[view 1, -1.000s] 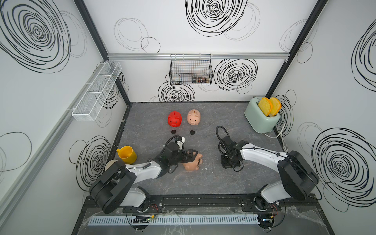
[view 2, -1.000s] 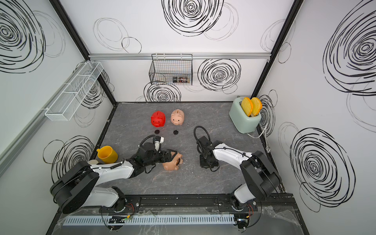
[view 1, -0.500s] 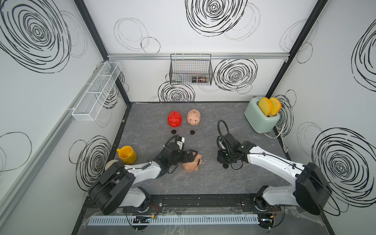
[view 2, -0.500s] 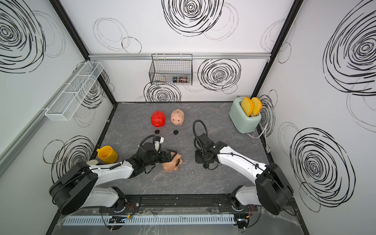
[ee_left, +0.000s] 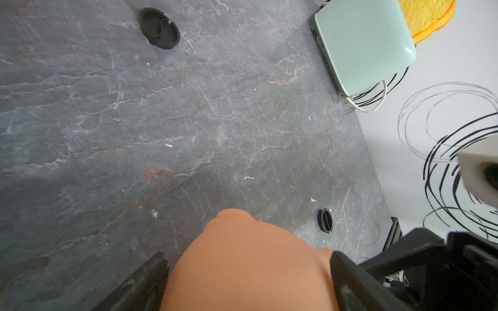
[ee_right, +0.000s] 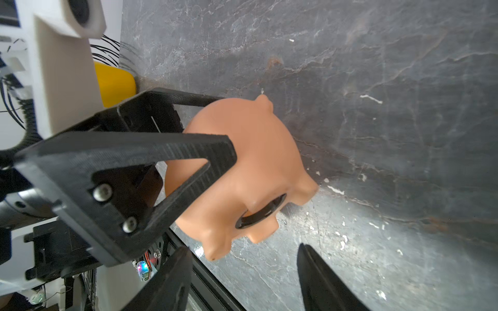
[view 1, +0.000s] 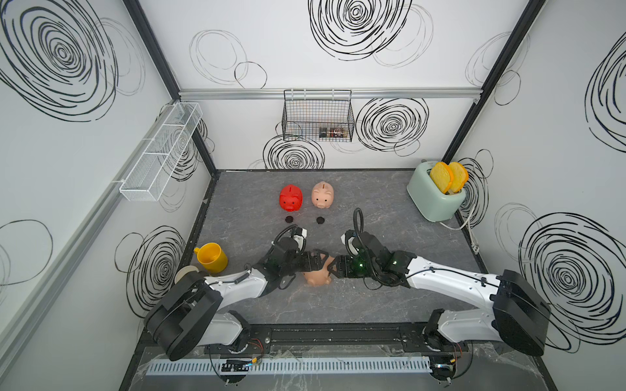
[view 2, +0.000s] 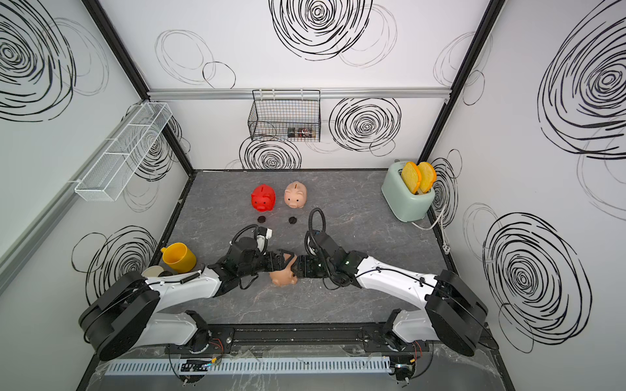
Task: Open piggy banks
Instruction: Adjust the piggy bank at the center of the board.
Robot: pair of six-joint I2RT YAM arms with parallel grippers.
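The peach-tan piggy bank is held just above the table front, my left gripper shut on its body. In the right wrist view it shows its belly with a dark round opening. My right gripper is open, its fingertips just short of the pig and nothing between them. The red piggy bank and the pink one stand upright at the back, a black plug before each. Another plug lies on the table to the right.
A mint toaster with toast stands at the back right, its white cable trailing along the wall. A yellow mug and a tape roll sit at the left edge. A wire basket and a white rack hang on the walls.
My right gripper has lifted off the table, swung left to the peach-tan pig and opened. The left gripper has kept its hold and not moved.
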